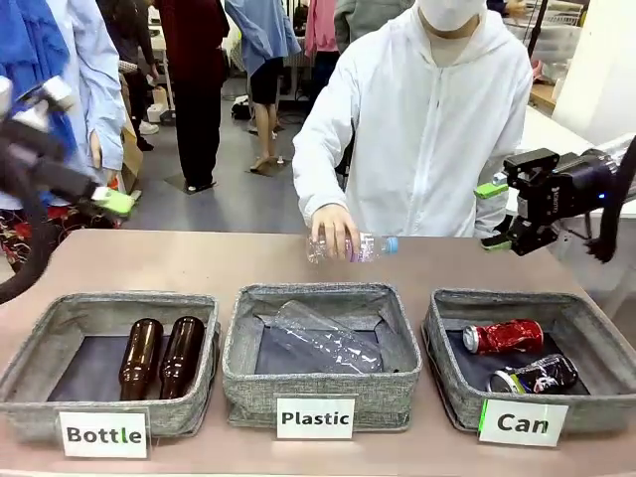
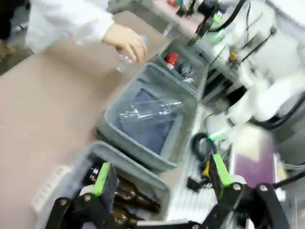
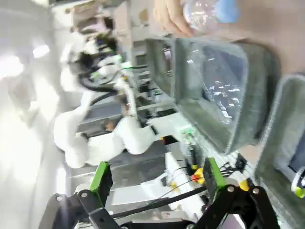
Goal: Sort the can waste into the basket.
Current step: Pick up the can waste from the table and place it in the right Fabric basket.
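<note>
Both crushed cans lie inside the grey "Can" basket at the right: the red can toward the back, the dark blue-black can in front of it. In the left wrist view the red can and the dark can show far off in that basket. My right gripper hangs open above and behind the basket, holding nothing. My left gripper is raised at the far left, blurred. Its own view shows the left gripper open and empty. The right gripper is also wide open in its own view.
A person's hand holds a clear plastic bottle just above the table behind the "Plastic" bin, which holds a flattened clear bottle. The "Bottle" bin holds two brown glass bottles. People stand in the background.
</note>
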`<state>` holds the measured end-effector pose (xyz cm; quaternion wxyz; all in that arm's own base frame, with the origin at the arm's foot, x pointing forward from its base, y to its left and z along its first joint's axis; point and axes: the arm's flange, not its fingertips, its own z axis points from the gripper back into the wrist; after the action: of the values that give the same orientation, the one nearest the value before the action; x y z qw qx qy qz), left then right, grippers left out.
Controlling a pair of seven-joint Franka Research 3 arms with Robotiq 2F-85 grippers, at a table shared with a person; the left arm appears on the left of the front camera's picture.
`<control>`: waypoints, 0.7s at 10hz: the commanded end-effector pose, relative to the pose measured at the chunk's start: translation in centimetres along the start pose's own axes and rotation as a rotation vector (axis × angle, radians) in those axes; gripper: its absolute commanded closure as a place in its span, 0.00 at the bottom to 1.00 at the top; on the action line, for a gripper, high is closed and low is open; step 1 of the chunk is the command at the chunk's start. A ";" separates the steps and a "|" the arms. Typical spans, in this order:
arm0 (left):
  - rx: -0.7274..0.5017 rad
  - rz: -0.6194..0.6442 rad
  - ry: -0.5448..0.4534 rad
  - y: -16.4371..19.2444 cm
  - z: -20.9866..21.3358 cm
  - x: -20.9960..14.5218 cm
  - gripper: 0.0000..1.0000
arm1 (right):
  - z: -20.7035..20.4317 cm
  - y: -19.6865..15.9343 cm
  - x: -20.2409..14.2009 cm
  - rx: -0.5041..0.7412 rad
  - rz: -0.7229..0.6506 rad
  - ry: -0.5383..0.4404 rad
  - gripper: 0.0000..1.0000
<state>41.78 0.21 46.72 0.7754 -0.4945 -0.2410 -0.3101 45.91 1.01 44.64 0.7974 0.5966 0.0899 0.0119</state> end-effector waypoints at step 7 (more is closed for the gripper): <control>-0.267 0.043 -0.397 8.2 4.6 -7.5 0.00 | 11.9 -3.0 -1.0 0.131 -0.065 -0.190 0.00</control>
<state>41.85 9.29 38.28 0.6702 -0.6416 -0.3166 -0.1972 46.30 -11.76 44.80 0.7596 0.6455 0.0366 -0.0711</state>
